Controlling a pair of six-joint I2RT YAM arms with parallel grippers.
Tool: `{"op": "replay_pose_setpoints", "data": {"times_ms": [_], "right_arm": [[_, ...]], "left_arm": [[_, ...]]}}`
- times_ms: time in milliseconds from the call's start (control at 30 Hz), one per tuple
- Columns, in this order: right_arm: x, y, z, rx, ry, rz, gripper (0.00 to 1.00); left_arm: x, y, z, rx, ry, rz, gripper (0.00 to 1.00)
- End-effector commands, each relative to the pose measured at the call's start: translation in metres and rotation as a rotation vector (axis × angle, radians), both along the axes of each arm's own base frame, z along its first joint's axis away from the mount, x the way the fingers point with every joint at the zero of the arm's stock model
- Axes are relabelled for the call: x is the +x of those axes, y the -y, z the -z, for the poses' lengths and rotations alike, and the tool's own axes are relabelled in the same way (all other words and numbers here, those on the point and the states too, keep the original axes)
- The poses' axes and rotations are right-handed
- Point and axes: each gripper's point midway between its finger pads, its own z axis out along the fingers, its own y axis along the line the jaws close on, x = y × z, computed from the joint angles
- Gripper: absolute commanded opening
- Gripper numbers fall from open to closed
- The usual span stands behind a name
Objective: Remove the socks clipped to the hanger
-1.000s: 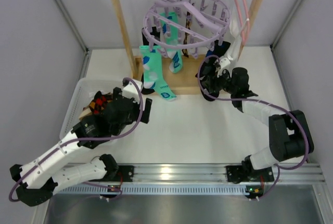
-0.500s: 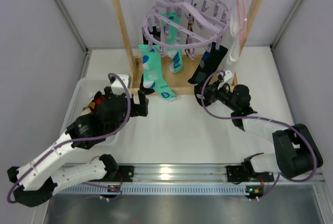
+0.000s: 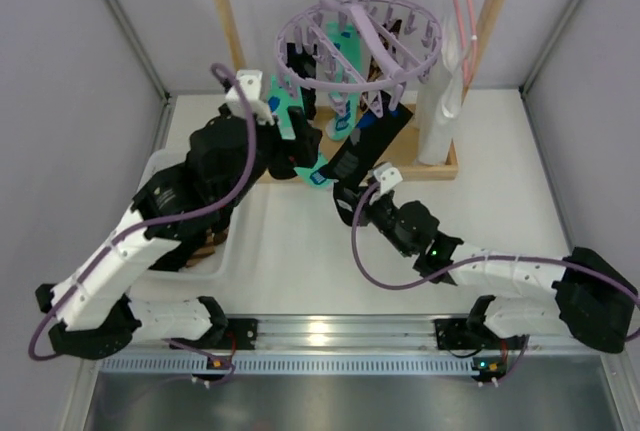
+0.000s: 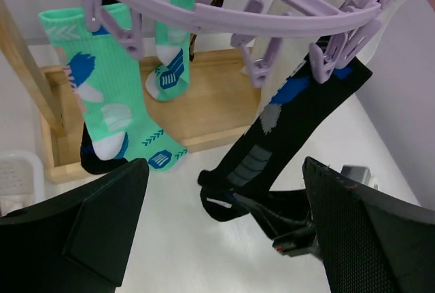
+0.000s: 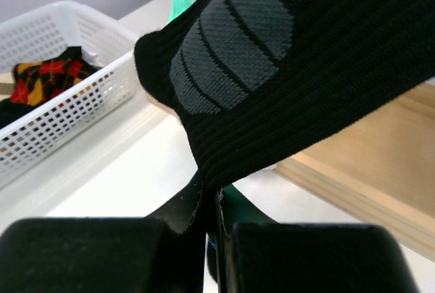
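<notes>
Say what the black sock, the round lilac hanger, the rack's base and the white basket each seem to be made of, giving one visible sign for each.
The black sock: knitted fabric, matt, with ribbed rows showing. The hanger: plastic, smooth and slightly glossy, with moulded pegs. The base: probably wood, pale tan and unpainted. The basket: likely plastic, a white moulded mesh.

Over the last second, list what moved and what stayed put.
The right gripper shut on the black sock's toe and drew back toward the near left, stretching the sock at a slant from its peg on the hanger. The left gripper, open, rose from over the basket toward the mint-green sock. Unchanged: the mint-green sock hangs clipped, and the white garment stays by the right post.
</notes>
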Motion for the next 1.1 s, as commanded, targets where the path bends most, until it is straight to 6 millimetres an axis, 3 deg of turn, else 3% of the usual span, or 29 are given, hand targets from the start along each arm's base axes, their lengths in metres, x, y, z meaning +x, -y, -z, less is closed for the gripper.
{"op": "replay_pose_setpoints", "data": {"times_ms": [0,67,133,167,200,233,267,300,367,400,600,733,933,1067], "right_arm": [[0.004,-0.013,-0.011,-0.097,0.043,0.148,0.0],[0.001,-0.022,-0.01,-0.125,0.049,0.172,0.0],[-0.002,-0.042,-0.01,-0.149,0.058,0.147,0.0],[-0.003,-0.048,-0.008,-0.171,0.055,0.14,0.0],[-0.002,-0.061,-0.013,-0.191,0.069,0.129,0.0],[-0.002,-0.065,-0.015,-0.206,0.077,0.143,0.0],[-0.001,-0.075,-0.027,-0.195,0.095,0.142,0.0],[-0.005,-0.086,-0.02,-0.229,0.105,0.127,0.0],[-0.007,-0.099,-0.03,-0.222,0.119,0.113,0.0],[-0.008,-0.106,-0.025,-0.246,0.123,0.104,0.0],[-0.006,-0.126,-0.028,-0.294,0.152,0.114,0.0],[-0.005,-0.134,-0.026,-0.317,0.16,0.11,0.0],[-0.006,-0.143,-0.019,-0.357,0.163,0.089,0.0],[-0.008,-0.146,-0.02,-0.354,0.166,0.069,0.0]], "left_arm": [[0.016,0.018,-0.021,0.055,0.056,-0.009,0.98],[0.02,0.031,-0.023,0.097,0.072,-0.022,0.98],[0.022,0.027,-0.041,0.131,0.122,-0.075,0.98],[0.021,0.038,-0.04,0.159,0.13,-0.068,0.98],[0.021,0.032,-0.053,0.164,0.154,-0.121,0.98],[0.015,0.038,-0.057,0.202,0.178,-0.109,0.98],[0.019,0.045,-0.054,0.245,0.182,-0.131,0.98],[0.018,0.044,-0.064,0.245,0.199,-0.151,0.98],[0.02,0.047,-0.065,0.297,0.213,-0.179,0.98],[0.023,0.051,-0.065,0.315,0.217,-0.185,0.98],[0.044,0.062,-0.05,0.398,0.203,-0.254,0.98],[0.068,0.064,-0.038,0.445,0.185,-0.3,0.98],[0.078,0.071,-0.031,0.502,0.184,-0.341,0.95],[0.084,0.071,-0.025,0.548,0.18,-0.386,0.87]]}}
